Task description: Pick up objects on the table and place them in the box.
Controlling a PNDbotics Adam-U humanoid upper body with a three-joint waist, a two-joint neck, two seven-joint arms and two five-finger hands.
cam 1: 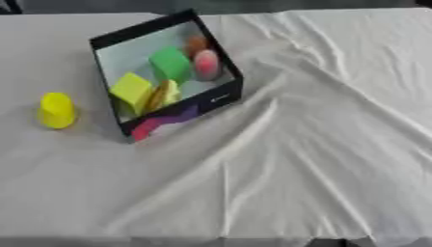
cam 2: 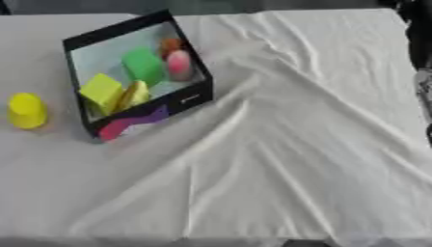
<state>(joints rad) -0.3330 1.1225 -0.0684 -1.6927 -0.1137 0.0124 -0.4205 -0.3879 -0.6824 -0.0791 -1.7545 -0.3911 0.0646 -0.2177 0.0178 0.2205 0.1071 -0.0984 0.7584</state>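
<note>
Fingers nowhere to be seen, only part of the right hand in shot so their state can't be told, black box [cam 1: 221,99] far left on the rumpled white cloth [cam 1: 320,144], green block [cam 1: 171,64], yellow block [cam 1: 132,91], pink rounded piece [cam 1: 207,64] inside, yellow cup [cam 1: 57,110] left of it, apart.

Right robot hand partly in view

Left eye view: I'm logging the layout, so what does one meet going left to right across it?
Yellow cup-shaped object on the cloth → yellow block in the black box → green block → pink rounded object → bare wrinkled white cloth.
</note>
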